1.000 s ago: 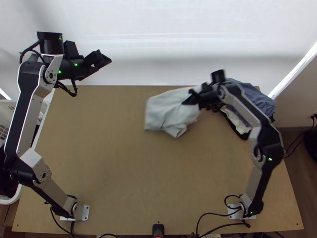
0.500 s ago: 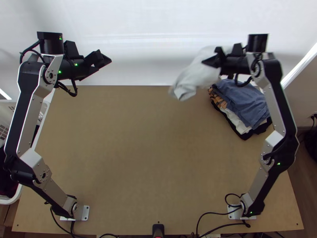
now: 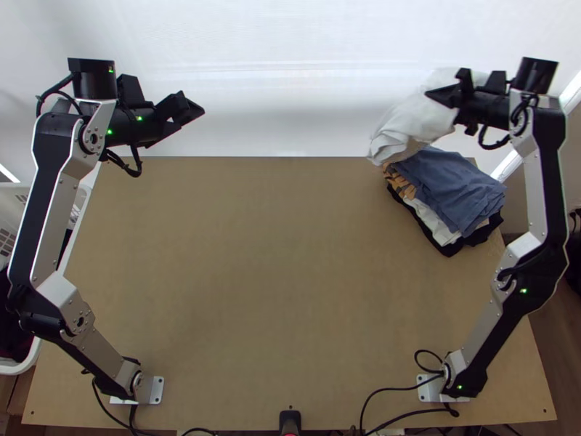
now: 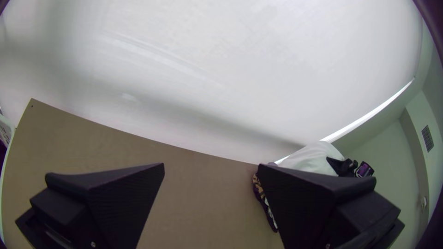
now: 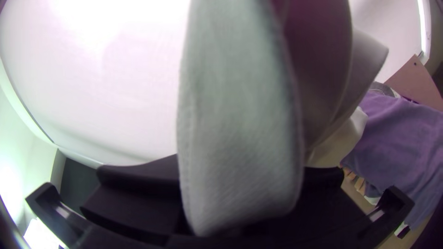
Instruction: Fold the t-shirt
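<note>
Across the bench (image 3: 269,291) we've swung the t-shirt (image 3: 410,123) — pinched in our right pincer (image 3: 434,95) — to the clothes pile (image 3: 456,190), probably for stacking; left pincer (image 4: 210,167) wide.

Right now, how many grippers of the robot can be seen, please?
2. The left gripper is at the top view's upper left, open and empty; the right gripper is at its upper right, holding the white t-shirt near the clothes pile.

bright | glare on white backdrop (image 5: 101,83), right wrist view | wrist-view edges bent
</note>
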Robot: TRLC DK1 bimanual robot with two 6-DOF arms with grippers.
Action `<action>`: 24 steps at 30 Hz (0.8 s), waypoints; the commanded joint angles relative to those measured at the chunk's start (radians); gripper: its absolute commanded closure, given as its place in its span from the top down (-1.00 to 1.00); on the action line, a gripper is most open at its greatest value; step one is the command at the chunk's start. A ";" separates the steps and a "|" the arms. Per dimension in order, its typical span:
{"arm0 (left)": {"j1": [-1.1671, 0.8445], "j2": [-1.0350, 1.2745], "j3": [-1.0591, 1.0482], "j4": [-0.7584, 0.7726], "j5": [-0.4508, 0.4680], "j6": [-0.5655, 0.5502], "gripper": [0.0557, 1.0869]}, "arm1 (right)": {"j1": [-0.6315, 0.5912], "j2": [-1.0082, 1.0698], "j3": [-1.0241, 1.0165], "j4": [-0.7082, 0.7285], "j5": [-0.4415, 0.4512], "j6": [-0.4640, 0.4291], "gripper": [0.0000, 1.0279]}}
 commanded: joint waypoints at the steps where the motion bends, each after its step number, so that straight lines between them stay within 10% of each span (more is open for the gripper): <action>1: 0.003 -0.024 -0.004 0.008 -0.004 0.007 0.91 | -0.043 0.004 0.036 0.039 -0.058 -0.004 -0.95; 24: -0.004 -0.041 0.004 0.001 -0.002 0.007 0.91 | -0.229 0.140 -0.044 -0.039 -0.232 -0.153 -0.95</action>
